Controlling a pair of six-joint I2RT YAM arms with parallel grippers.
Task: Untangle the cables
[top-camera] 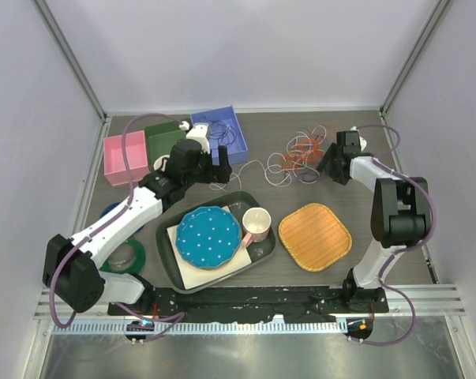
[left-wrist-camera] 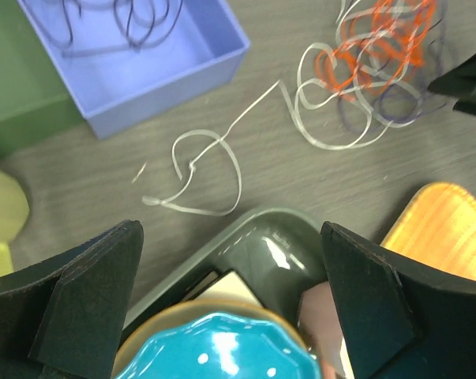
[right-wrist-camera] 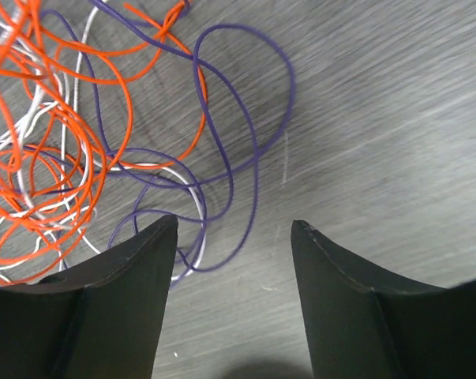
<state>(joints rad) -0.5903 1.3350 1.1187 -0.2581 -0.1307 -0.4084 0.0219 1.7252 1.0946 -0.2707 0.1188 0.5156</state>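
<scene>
Toward the far right of the worktop, the cables [top-camera: 301, 152] sit in one tangle of orange, white and purple. Right gripper [right-wrist-camera: 234, 253] is spread and empty at the tangle's right side. Left gripper [left-wrist-camera: 231, 241] is also spread and empty, over the tray [left-wrist-camera: 273, 237] rim, with a white strand [left-wrist-camera: 210, 170] trailing just beyond it. Blue box [top-camera: 236, 142], far edge, holds a purple strand [top-camera: 220, 130].

A dark tray [top-camera: 236, 200] sits mid-way on my table [top-camera: 364, 134], holding a blue dotted plate [top-camera: 209, 236] and a pink cup [top-camera: 256, 224]. At its 3 o'clock lies an orange woven mat [top-camera: 315, 236]. At its 11 o'clock I see a pink box [top-camera: 125, 158], a green box [top-camera: 165, 134] and a blue box [top-camera: 239, 144].
</scene>
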